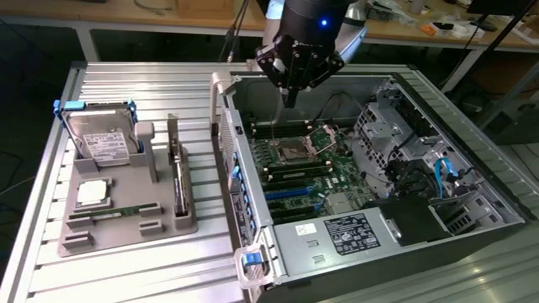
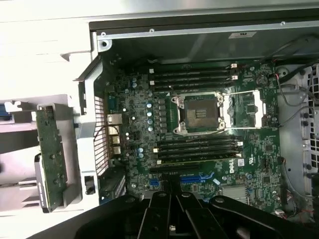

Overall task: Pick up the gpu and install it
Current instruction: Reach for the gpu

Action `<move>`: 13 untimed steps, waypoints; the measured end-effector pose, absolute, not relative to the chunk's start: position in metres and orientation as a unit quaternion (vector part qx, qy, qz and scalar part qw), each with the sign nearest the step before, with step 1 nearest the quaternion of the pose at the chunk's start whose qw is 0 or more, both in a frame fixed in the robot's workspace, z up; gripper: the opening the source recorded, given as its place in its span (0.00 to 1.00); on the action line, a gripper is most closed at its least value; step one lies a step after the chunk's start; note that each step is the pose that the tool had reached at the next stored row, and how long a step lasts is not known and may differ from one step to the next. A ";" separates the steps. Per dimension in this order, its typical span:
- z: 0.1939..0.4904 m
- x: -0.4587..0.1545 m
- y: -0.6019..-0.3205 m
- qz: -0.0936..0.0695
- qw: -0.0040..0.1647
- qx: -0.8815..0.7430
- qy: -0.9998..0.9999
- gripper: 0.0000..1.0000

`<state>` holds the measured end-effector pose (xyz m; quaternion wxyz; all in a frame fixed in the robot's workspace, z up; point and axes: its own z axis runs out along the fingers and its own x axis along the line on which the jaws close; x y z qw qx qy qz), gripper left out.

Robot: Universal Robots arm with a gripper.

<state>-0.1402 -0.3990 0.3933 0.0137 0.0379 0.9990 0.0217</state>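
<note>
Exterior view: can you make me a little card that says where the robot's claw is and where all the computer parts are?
gripper: shut, holding nothing, above the open computer case
gpu: standing on its edge in the grey holder, not yet picked up
hard drive: upright at the holder's far end
memory stick: standing on its long edge in the holder
motherboard: uncovered inside the case
</note>
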 end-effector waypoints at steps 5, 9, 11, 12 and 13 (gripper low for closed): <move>0.393 -0.155 -0.399 0.022 0.014 0.038 0.999 0.11; 0.393 -0.168 -0.399 0.022 0.015 0.038 0.999 0.11; 0.393 -0.174 -0.399 0.022 0.016 0.038 0.999 0.11; 0.393 -0.177 -0.399 0.022 0.017 0.038 0.999 0.11; 0.393 -0.181 -0.399 0.022 0.017 0.038 0.999 0.11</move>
